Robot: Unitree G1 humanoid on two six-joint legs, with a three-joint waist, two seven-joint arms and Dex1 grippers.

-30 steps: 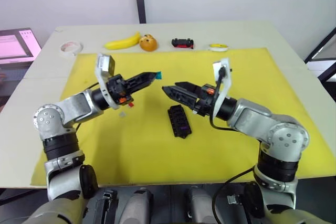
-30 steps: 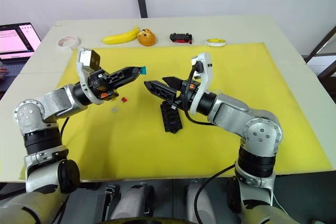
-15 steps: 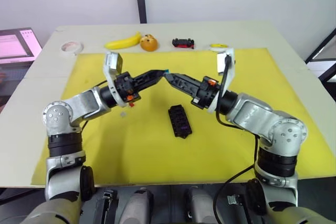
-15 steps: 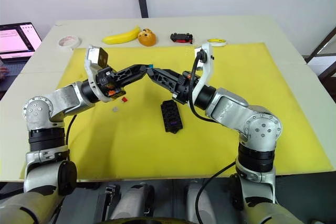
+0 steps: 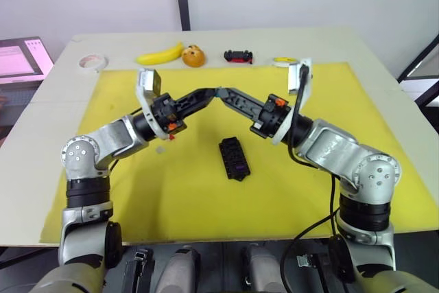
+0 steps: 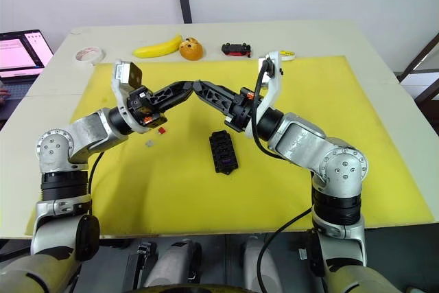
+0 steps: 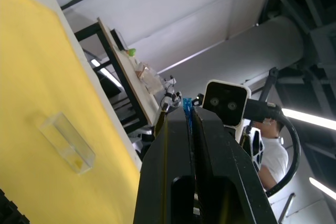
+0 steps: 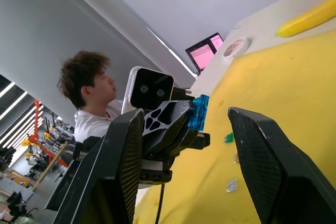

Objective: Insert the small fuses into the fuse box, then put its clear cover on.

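The left gripper (image 5: 212, 92) pinched a blue fuse (image 8: 199, 113) at its tips, inside the right gripper's (image 8: 185, 129) wide jaws. A mistimed release could drop it beside the fuse box (image 5: 234, 158) below.

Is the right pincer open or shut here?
Open. Its two fingers stand wide apart on either side of the blue fuse pinched by the left pincer.

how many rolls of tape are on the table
2. The white tape roll lies left of the banana. The yellow tape roll lies right of the toy car, partly hidden.
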